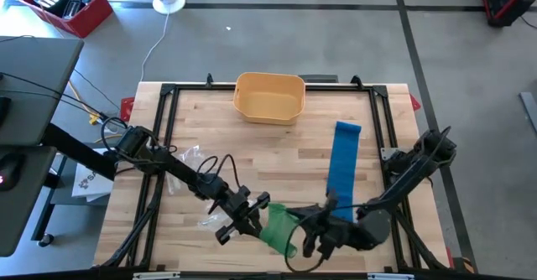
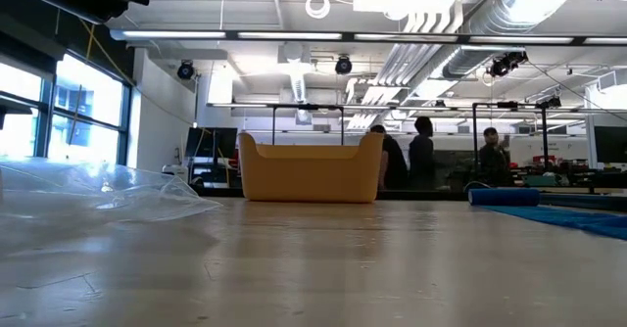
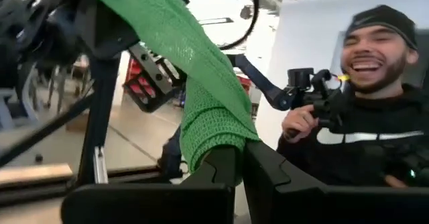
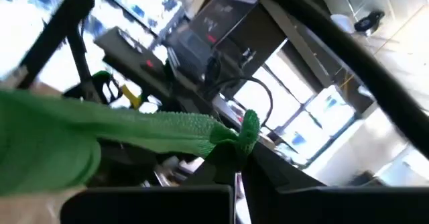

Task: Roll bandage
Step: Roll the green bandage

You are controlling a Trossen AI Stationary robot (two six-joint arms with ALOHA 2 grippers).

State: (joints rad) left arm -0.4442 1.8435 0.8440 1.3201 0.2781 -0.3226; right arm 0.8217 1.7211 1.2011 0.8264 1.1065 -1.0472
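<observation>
A green bandage [image 1: 278, 226] hangs in the air near the table's near edge, stretched between my two grippers. My left gripper [image 1: 257, 212] is shut on its left end and my right gripper [image 1: 312, 231] is shut on its right end. In the left wrist view the green bandage [image 3: 201, 83] runs up and away from the fingers as a bunched band. In the right wrist view the green bandage [image 4: 120, 133] runs sideways from the fingertips. A blue bandage [image 1: 344, 158] lies flat and partly unrolled on the table's right half, its rolled end [image 1: 348, 130] toward the far side. My left gripper pinches a gathered end of the green bandage [image 3: 216, 140] between its two fingers, several layers bunched together. The bandage is clear of the table and leads away toward the other gripper. My right gripper pinches the other end of the green bandage between its two fingertips, with a small tuft [image 4: 248, 127] sticking out past them. The band runs off sideways, fairly straight, lifted clear of the table.
A yellow basket [image 1: 268, 96] stands at the table's far middle. A crumpled clear plastic bag [image 1: 190, 158] lies on the left half. A black frame [image 1: 168, 91] borders the table. People stand beyond the table in the room.
</observation>
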